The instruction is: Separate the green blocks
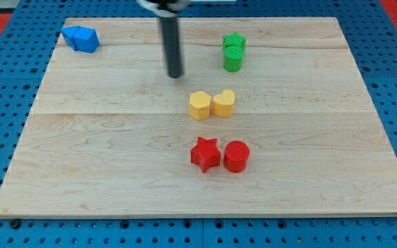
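Fingers: none, only my tip (176,74), left of touching green star (234,41), green cylinder (233,60) near top edge.

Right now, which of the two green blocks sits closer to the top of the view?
The green star. It sits at the view's top side of the pair, touching the green cylinder just below it. My tip is to their left.
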Controlling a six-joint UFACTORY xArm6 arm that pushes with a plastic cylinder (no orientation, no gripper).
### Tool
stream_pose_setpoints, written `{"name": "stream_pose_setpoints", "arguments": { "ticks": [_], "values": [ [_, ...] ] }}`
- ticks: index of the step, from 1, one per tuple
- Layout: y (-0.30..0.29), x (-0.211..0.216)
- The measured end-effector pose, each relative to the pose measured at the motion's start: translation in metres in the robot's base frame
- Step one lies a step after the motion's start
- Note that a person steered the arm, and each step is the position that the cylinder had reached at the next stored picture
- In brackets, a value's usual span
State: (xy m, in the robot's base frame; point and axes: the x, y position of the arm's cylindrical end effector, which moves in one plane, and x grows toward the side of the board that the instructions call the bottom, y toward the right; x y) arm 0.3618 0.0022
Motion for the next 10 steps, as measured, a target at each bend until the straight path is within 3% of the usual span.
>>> {"name": "stream_pose_setpoints", "arguments": {
  "ticks": [1, 2, 4, 6, 7, 8, 9, 10],
  "values": [
    [0.104, 0.009],
    [0.177, -0.011],
    [0.124, -0.039],
    [-0.033, -0.072],
    [0.039, -0.056],
    [0.061, -0.097],
    [-0.054, -0.115],
    [-0.106, -0.136]
  ]
}}
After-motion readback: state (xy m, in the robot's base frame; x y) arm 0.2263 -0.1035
